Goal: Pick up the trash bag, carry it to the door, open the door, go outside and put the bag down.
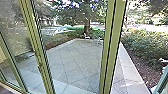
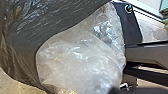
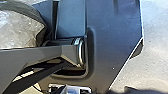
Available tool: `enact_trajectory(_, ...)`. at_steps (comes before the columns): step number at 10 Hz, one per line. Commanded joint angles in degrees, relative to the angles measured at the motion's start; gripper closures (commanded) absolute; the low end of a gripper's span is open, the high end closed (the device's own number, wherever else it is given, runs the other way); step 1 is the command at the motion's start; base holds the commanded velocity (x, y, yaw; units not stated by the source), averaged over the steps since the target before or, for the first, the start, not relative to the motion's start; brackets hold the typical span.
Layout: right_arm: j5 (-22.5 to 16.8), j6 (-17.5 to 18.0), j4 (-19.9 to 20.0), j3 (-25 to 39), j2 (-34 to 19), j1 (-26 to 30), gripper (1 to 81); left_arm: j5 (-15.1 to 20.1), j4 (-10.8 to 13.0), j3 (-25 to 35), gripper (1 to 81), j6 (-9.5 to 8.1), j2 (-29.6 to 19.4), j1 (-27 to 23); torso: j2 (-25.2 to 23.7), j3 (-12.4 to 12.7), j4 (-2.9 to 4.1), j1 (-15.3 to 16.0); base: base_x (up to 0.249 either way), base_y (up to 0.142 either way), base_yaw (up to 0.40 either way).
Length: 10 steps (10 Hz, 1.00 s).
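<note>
The trash bag [image 2: 77,62], of clear and dark plastic, is beside the robot's dark plate [image 3: 112,37], probably kept so near that it can pass the green frame posts [image 1: 110,50] to the paved yard [image 1: 77,60]. Where its mouth points and how its long axis runs, one cannot tell; nor whether either gripper grasps it.

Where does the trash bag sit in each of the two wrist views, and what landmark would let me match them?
Left wrist view: the trash bag, large and close, dark plastic meeting pale see-through plastic, beside the robot's dark plate.
Right wrist view: a part of it, pale plastic with a dark border, beside the same plate.
Shared landmark: that dark plate.
</note>
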Motion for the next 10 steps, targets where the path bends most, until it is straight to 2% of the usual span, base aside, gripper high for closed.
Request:
enact_trajectory(1,-2.75,-0.54,-1.55,-4.14,2.95,1.8,1.0,3.36,-0.19,-0.3,81.1,0.2,0.1,-2.22,0.0,0.0,0.0,0.0,0.0,0.0,0.0)
enact_trajectory(10,-2.67,-0.46,-1.28,-4.5,3.31,1.72,1.0,3.79,0.42,-0.3,81.1,0.38,0.37,-2.31,0.0,0.0,0.0,0.0,0.0,0.0,0.0)
